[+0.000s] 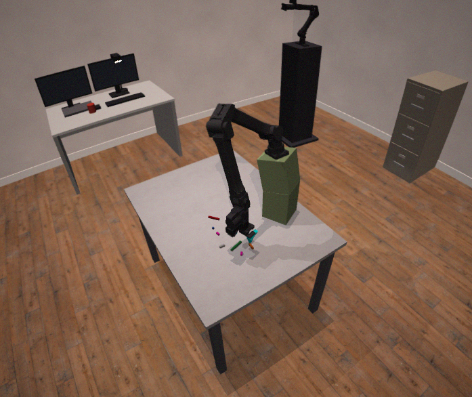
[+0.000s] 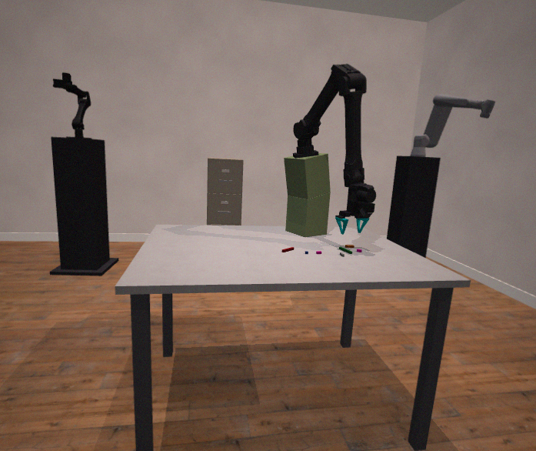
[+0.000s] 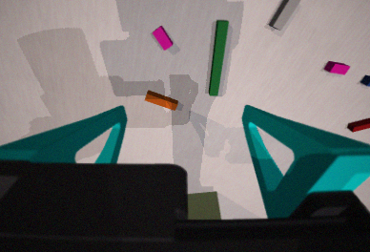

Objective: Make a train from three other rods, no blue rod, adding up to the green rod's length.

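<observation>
My gripper point(image 2: 351, 232) point(image 3: 184, 112) is open and empty, held above the table near the orange rod. The green rod point(image 1: 236, 245) point(image 2: 345, 250) point(image 3: 218, 58) lies flat. The orange rod point(image 1: 251, 246) point(image 2: 349, 246) point(image 3: 161, 100) lies apart from it, between the fingertips' directions in the wrist view. One magenta rod point(image 1: 241, 253) point(image 2: 358, 250) point(image 3: 162, 37) lies on the orange rod's side of the green one. The grey rod point(image 1: 222, 245) point(image 2: 341, 254) point(image 3: 285, 10) lies on the other side. A second magenta rod point(image 1: 217, 233) point(image 2: 318, 252) point(image 3: 338, 68) lies further off. No rods touch.
The blue rod point(image 1: 212, 227) point(image 2: 306, 252) point(image 3: 366, 80) and the red rod point(image 1: 213, 217) point(image 2: 287, 249) point(image 3: 359, 125) lie beyond the second magenta rod. The green pedestal point(image 1: 280, 187) point(image 2: 307, 196) under the arm stands on the table point(image 1: 172, 204) point(image 2: 200, 266).
</observation>
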`<state>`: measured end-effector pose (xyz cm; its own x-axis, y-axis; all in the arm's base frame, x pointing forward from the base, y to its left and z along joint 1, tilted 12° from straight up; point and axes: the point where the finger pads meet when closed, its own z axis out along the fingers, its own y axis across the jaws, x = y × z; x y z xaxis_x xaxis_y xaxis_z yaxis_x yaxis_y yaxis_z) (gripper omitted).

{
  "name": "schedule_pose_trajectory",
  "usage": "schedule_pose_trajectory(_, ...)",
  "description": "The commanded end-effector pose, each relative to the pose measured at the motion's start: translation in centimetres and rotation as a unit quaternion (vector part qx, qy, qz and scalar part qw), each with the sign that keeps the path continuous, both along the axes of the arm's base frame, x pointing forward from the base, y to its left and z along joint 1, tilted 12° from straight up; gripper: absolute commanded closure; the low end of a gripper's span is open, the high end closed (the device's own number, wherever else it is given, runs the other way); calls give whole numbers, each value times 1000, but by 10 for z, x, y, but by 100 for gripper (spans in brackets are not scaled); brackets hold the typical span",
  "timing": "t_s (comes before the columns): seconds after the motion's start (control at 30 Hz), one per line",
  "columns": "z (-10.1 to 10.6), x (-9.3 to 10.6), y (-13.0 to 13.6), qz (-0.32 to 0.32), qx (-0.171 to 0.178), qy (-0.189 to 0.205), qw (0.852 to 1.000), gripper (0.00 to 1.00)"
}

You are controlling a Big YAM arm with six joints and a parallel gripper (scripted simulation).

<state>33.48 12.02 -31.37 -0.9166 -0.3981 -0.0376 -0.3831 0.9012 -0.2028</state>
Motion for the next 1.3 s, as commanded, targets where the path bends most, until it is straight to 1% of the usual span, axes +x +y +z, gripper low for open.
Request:
schedule_pose_trajectory(0.0,-7,-8,4,36,-4,6,999,0)
schedule_pose_trajectory(0.03,-7,-11,4,81,-9,15,997,0)
schedule_pose_trajectory(0.3,-7,-10,4,81,-9,14,997,0)
schedule_pose_trajectory(0.33,-7,-11,5,126,-15,22,992,0)
schedule_pose_trajectory(0.5,-7,-11,5,126,-14,22,992,0)
schedule_pose_trajectory(0.53,-8,-13,6,171,-20,31,985,0)
schedule_pose_trajectory(0.7,-8,-12,6,171,-20,30,985,0)
schedule_pose_trajectory(0.73,-8,-14,6,215,-25,39,975,0)
schedule_pose_trajectory(0.93,-8,-14,7,215,-25,38,975,0)
schedule_pose_trajectory(0.97,-8,-15,7,259,-30,46,964,0)
schedule_pose_trajectory(1.13,-8,-14,8,259,-30,45,964,0)
schedule_pose_trajectory(1.17,-8,-16,8,301,-35,54,951,0)
schedule_pose_trajectory(1.27,-8,-16,8,301,-35,54,951,0)
